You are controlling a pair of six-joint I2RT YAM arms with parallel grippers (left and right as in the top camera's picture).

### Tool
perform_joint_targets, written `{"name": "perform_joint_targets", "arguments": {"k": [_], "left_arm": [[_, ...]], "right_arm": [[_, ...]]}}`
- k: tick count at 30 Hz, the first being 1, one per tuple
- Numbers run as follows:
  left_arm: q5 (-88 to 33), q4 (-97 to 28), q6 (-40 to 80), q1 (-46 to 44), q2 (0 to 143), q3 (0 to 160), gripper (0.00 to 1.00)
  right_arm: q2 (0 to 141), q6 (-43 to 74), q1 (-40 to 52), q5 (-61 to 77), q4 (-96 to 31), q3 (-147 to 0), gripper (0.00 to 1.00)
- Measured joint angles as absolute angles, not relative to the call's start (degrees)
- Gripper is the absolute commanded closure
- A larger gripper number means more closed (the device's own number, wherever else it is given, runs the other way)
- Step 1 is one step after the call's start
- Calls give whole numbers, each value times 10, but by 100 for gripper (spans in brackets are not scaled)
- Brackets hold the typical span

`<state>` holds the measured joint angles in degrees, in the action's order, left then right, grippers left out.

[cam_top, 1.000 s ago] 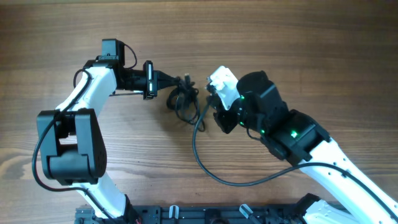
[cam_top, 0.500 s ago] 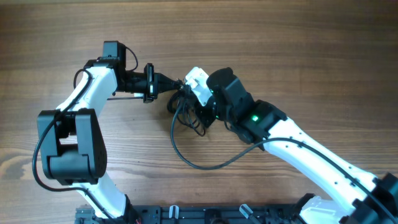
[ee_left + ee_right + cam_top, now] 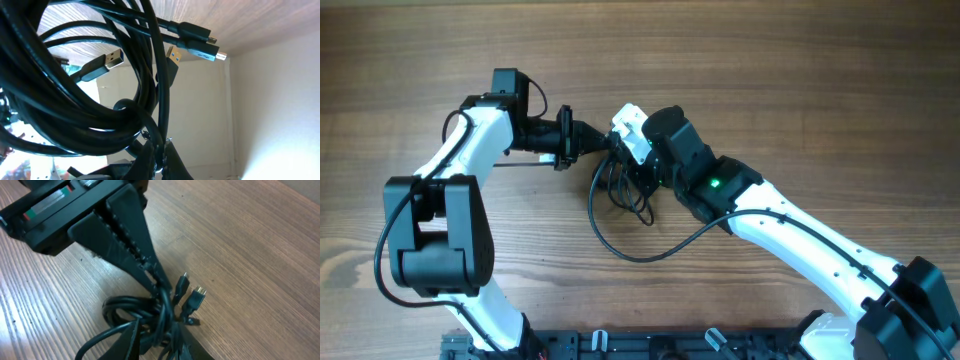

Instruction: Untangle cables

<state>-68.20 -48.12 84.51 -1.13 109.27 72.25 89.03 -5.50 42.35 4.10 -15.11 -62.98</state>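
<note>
The cables are a tangled bundle of thin black cords at the middle of the table. My left gripper is shut on the bundle's top; in the left wrist view its jaws pinch one strand, with the cables and several USB plugs hanging in front. My right gripper meets the bundle from the right. In the right wrist view it is part open at the cables, just below the left gripper's fingers. Two plugs stick out to the right.
One long black cord runs from the right gripper in a wide loop over the wooden table and passes over the right arm. The left arm's base stands at the lower left. A black rail lines the front edge.
The right arm has swung left from beside the bundle until its gripper sits in the cables next to the left gripper. The long cord's loop has slid left with it. The left gripper has kept its hold.
</note>
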Motion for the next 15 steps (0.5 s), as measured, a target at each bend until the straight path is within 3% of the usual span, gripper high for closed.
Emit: {"name": "perform_joint_targets", "arguments": {"k": [15], "left_arm": [[-684,-497,853,-11,1093,722,96]], "right_arm": [[890,-55,423,64,-167,-630,75]]}}
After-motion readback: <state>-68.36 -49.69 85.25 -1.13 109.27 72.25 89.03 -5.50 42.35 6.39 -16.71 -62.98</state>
